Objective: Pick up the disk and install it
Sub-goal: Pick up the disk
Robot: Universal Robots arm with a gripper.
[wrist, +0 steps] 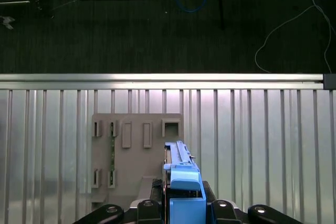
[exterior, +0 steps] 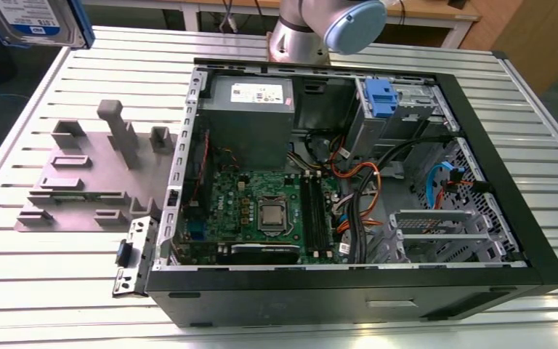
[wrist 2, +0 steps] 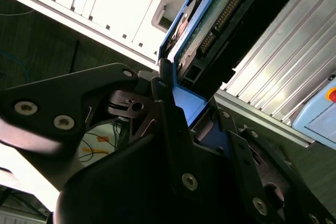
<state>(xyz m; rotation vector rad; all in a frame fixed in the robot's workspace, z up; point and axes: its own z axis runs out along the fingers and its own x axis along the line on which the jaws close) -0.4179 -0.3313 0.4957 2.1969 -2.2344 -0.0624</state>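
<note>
Clamped on its blue carrier rails, the gripper (wrist: 184,208) holds the disk (wrist: 181,179) edge-on, well above the grey fixture (wrist: 137,145) on the slatted surface (wrist: 262,140), a hold that seemingly leaves its connectors free.

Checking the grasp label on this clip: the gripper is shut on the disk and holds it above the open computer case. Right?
Not above the computer case. The gripper is shut on the disk, but the exterior view shows it held off at that view's left, clear of the case; the first wrist view shows the grey fixture below it.
</note>
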